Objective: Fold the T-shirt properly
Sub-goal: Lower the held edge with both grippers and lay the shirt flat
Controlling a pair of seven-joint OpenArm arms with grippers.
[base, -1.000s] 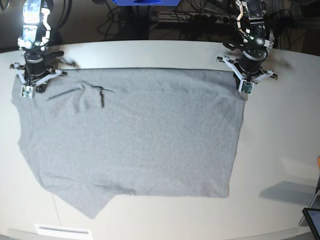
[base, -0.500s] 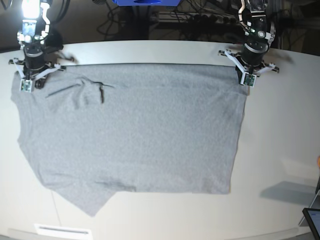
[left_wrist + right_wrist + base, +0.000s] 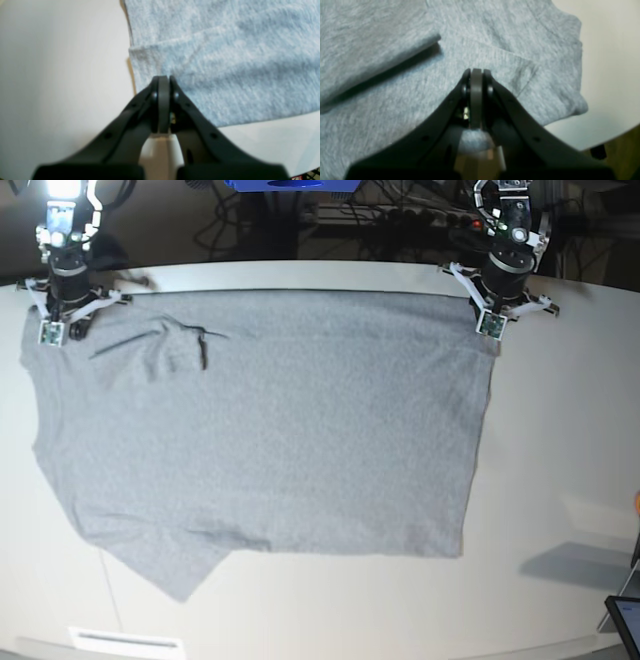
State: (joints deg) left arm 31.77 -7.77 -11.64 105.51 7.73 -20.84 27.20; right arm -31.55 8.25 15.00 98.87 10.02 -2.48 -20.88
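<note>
A pale table (image 3: 560,430) carries the grey T-shirt (image 3: 270,430), spread flat across the middle. At ten o'clock the right gripper (image 3: 50,332) is pressed together, pinching its corner; at two o'clock the left gripper (image 3: 490,328) pinches the other.

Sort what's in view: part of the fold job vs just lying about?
Job:
- T-shirt, spread flat on the table
- left gripper, shut at the shirt's corner
- right gripper, shut at the shirt's other corner

Lying about:
- cables behind the table
- blue thing at the back edge
- dark device, bottom corner of base view
</note>
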